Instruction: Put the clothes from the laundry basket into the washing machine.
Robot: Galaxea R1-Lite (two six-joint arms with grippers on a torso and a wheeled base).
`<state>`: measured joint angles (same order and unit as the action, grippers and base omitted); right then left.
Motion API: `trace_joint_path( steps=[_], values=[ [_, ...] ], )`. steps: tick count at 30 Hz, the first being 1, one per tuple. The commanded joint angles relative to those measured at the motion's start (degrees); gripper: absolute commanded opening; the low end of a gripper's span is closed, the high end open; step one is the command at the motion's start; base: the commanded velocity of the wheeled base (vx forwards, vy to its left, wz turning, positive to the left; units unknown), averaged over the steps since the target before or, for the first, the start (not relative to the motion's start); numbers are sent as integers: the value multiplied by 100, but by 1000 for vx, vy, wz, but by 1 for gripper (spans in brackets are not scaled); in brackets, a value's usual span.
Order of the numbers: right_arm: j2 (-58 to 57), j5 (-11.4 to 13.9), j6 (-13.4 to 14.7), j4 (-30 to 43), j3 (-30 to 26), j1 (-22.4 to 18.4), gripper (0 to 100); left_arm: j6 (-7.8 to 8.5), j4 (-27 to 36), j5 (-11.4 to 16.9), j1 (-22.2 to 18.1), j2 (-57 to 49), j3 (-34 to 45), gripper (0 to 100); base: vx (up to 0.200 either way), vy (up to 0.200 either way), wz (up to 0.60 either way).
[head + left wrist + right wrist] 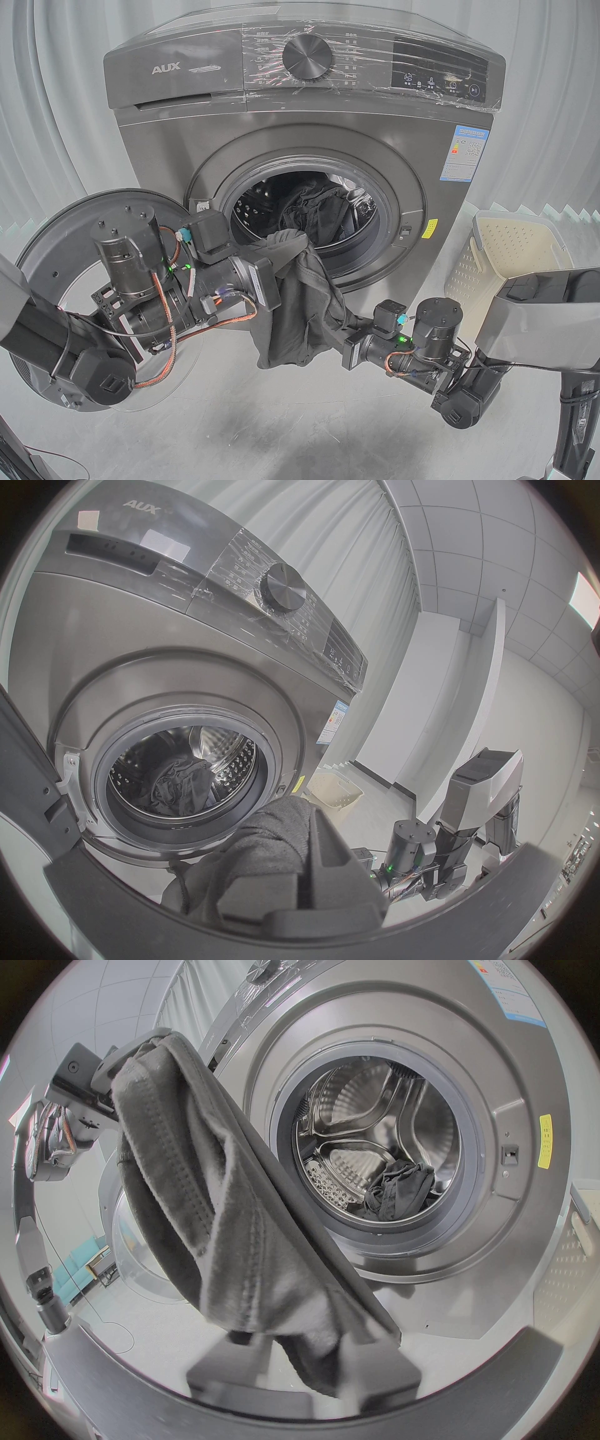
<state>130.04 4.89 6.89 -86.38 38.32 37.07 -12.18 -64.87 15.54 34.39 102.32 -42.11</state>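
One grey garment (306, 300) hanging from left tool (294, 886), right tool (306, 1372) closing on it, before washing machine (187, 144).

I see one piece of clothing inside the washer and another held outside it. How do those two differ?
The black garment lies crumpled inside the drum; the grey garment hangs outside, before the opening. Nothing holds the black garment; the grey garment is pinched by the left gripper above and the right gripper is closing on it below. The black garment is darker than the grey garment. Both are soft cloth.
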Motion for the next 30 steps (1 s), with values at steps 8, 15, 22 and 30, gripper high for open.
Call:
trace_joint_path(
  steps=[8,15,22,30],
  values=[
    [-936,-23,-12,60,-623,-192,0,58,-255,-210,-152,-1,308,0,0,0,0],
    [-1745,-67,-56,157,-861,-183,0,559,-307,-429,-125,-151,818,0,0,0,0],
    [-2105,-172,6,130,-861,-200,0,752,-773,-429,-46,-203,1372,0,0,0,0],
    [-2633,-331,14,174,-1072,-200,0,629,-1766,-421,-125,-142,1468,0,0,0,0]
  ],
)
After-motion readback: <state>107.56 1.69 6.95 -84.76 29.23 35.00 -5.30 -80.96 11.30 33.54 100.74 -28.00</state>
